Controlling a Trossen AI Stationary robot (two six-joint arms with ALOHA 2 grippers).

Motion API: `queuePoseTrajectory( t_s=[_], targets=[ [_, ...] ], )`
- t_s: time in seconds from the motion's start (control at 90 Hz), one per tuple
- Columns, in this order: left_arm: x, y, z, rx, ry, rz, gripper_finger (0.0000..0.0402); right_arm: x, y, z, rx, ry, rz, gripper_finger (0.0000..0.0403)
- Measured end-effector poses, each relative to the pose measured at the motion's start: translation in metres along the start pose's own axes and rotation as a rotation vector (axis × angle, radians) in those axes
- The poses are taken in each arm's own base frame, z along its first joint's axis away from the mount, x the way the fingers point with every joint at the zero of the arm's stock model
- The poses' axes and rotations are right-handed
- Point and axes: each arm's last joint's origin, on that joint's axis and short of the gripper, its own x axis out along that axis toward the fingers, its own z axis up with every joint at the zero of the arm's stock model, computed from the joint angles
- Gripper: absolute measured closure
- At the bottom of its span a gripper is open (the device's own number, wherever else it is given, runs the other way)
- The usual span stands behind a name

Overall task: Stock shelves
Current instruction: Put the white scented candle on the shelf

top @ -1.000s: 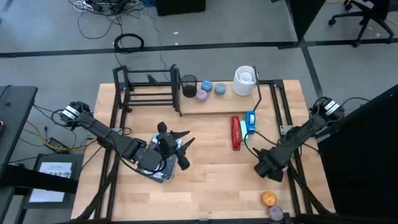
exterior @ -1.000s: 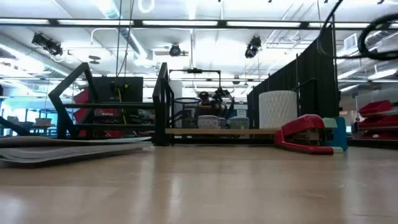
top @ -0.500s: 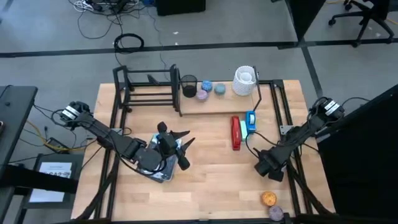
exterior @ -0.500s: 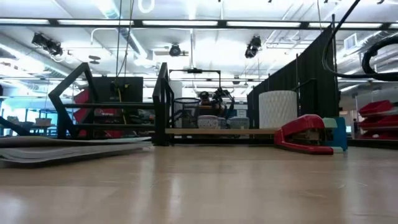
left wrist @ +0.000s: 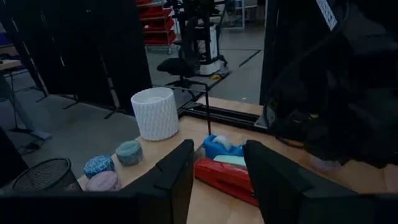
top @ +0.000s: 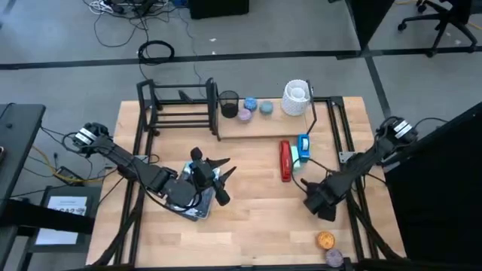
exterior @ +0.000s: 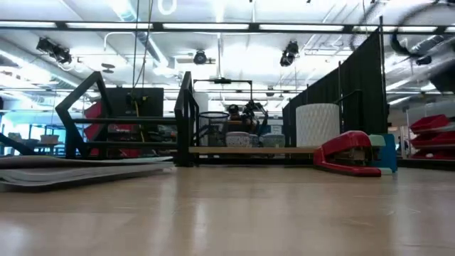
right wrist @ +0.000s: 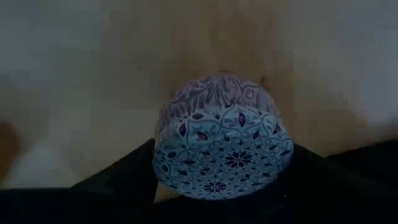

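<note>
Two arms: left end effector (top: 218, 183) splayed open, empty, mid-counter (top: 256, 218) over flat papers (top: 197, 205); shelves (top: 226, 113) along far edge w/ wooden board; right end effector (top: 313, 205) clamps patterned round tin (right wrist: 221, 138), board lies ahead & slightly left of it, right arm nearer

shelves (top: 226, 113) | black tube rack joined to pale board | upright | table's far edge

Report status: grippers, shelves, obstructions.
Right gripper shut on patterned tin, above table front-right. Left gripper open, low over papers. Shelves part-stocked. Red stapler lies before them.
</note>
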Motion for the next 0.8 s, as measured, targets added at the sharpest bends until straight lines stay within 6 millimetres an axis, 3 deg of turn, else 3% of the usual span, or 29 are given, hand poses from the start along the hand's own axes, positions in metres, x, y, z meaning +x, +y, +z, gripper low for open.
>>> queuePoseTrajectory(
  t_s=[0.178,0.278,0.378,0.489,0.589,0.8],
  targets=[
    [0.001,0.001,0.000,0.001,-0.001,0.004,0.0275,-0.077,-0.012,0.045,-0.049,-0.323,0.080,0.0148],
    [0.003,0.002,0.000,0.004,-0.001,0.012,0.0275,-0.115,-0.041,0.075,-0.015,-0.502,0.071,0.0148],
    [0.005,0.003,0.001,0.004,-0.001,0.020,0.0275,-0.134,-0.080,0.101,0.025,-0.633,0.052,0.0148],
    [0.007,0.004,0.001,0.005,0.000,0.026,0.0275,-0.134,-0.124,0.125,0.065,-0.674,0.034,0.0148],
    [0.007,0.004,0.001,0.006,0.001,0.027,0.0275,-0.119,-0.155,0.147,0.092,-0.607,0.008,0.0148],
    [0.009,0.006,0.001,0.007,0.000,0.033,0.0275,-0.095,-0.199,0.197,0.102,-0.473,-0.106,0.0148]
  ],
)
